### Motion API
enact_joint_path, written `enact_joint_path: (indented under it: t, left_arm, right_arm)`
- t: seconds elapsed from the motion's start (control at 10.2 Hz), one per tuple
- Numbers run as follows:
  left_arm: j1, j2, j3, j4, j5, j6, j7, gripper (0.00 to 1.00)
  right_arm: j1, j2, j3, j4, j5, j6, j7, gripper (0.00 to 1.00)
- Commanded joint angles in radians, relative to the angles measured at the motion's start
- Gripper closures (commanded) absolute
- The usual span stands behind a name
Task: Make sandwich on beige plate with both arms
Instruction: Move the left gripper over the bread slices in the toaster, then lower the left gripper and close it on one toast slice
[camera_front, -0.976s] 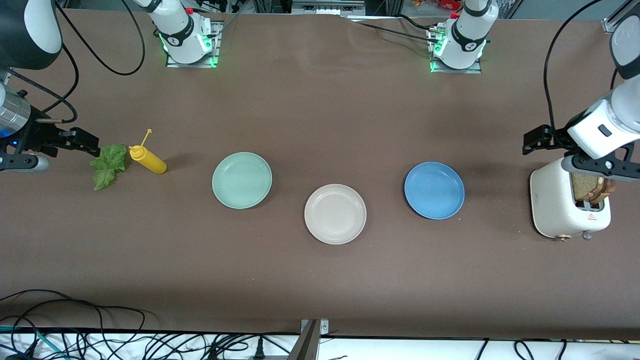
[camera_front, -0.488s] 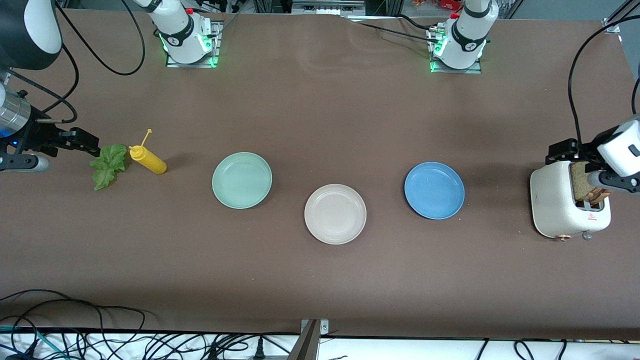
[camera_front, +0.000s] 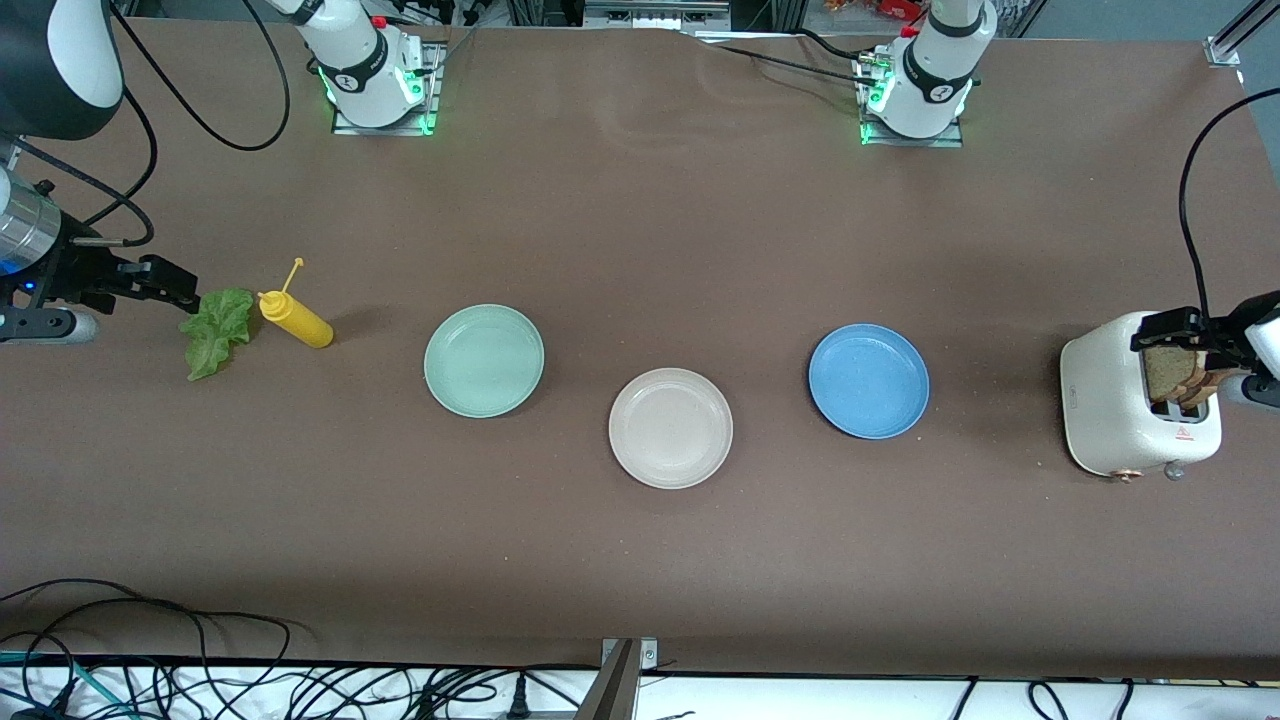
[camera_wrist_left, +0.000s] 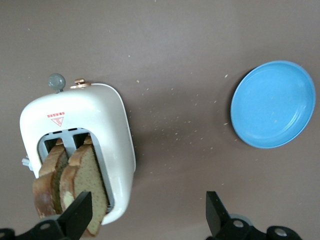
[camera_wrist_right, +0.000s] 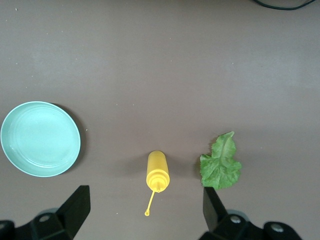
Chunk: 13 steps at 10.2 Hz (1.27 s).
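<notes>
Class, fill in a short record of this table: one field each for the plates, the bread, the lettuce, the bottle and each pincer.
Plates: mint-green plate, beige plate, blue plate, all bare
Bread: two slices standing in the white toaster
Lettuce: leaf lying beside the yellow bottle
Left pincer: open, over the toaster
Right pincer: open, over the bottle and leaf

Three plates: one mint-green plate (camera_front: 484, 360), one beige plate (camera_front: 670, 428), one blue plate (camera_front: 868, 380). One white toaster (camera_front: 1110, 405) with two bread slices (camera_wrist_left: 70, 181). One lettuce leaf (camera_front: 216, 331). One yellow squeeze bottle (camera_front: 297, 320).
</notes>
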<state>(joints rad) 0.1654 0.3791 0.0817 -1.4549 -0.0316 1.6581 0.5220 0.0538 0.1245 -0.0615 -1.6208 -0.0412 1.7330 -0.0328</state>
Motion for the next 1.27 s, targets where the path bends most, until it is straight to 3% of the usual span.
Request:
enact_joint_path:
  t: [0.0,1.17]
  left_arm:
    - [0.049,0.073,-0.005,0.048,-0.022,-0.012,0.110,0.00]
    - [0.083,0.130,0.001,0.082,0.029,-0.012,0.144,0.00]
  right_arm:
    - [-0.003,-0.002,0.002,0.005,0.017,-0.013,0.004,0.00]
    - [-0.003,-0.002,0.002,0.005,0.017,-0.015,0.005,0.00]
